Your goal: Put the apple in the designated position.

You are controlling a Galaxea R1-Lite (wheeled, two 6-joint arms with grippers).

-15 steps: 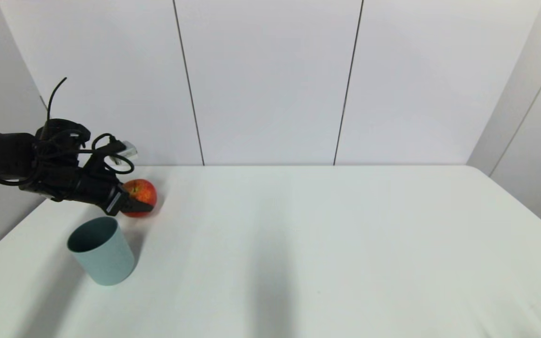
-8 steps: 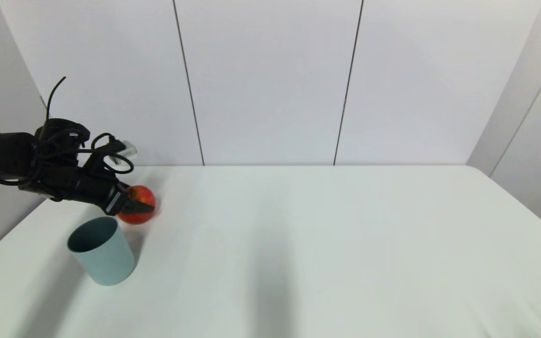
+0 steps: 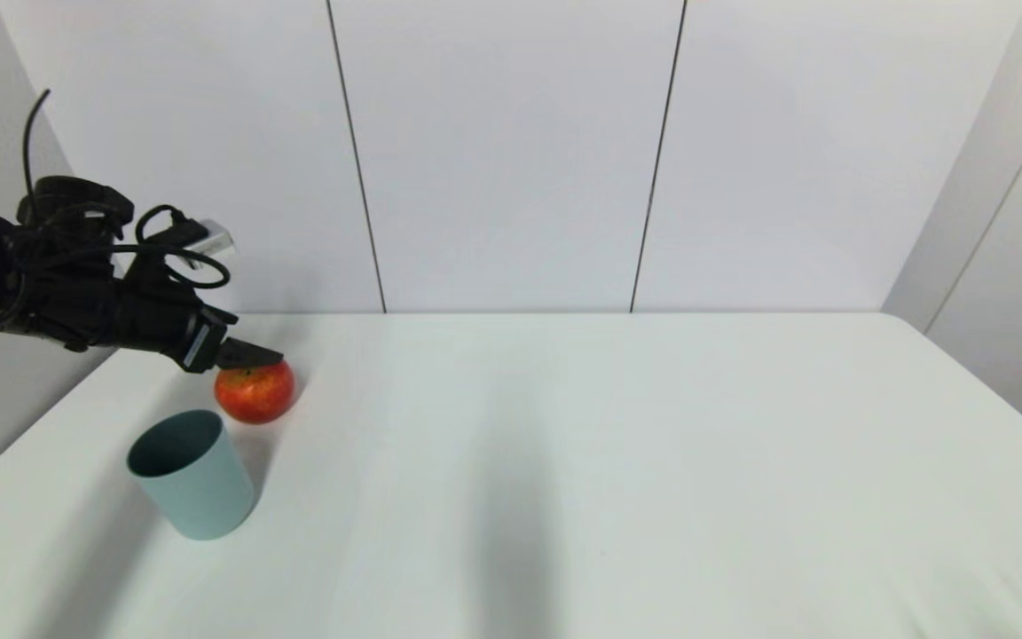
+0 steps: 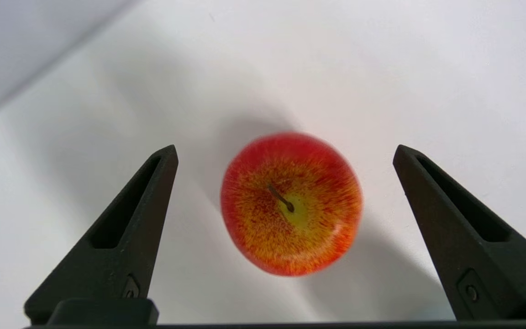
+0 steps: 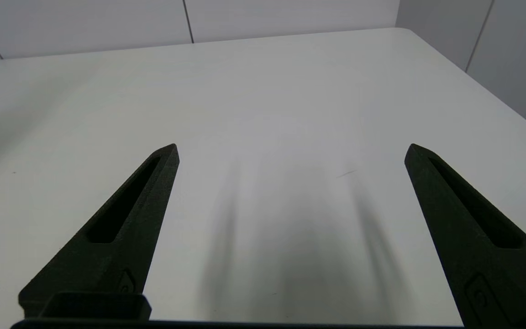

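Note:
The red apple (image 3: 255,391) with orange-yellow flecks rests on the white table (image 3: 617,461) at the far left, just behind the grey-teal cup (image 3: 191,475). In the left wrist view the apple (image 4: 291,204) lies stem up below and between the spread black fingers (image 4: 121,237), touching neither. My left gripper (image 3: 254,357) hangs open just above the apple. My right gripper (image 5: 290,153) is open over bare table, with nothing between its fingers; it does not show in the head view.
The upright cup stands near the table's left edge. White wall panels close off the back of the table, and a side wall runs along the far right.
My left gripper let go of the apple and rose up. The apple settled onto the table behind the cup.

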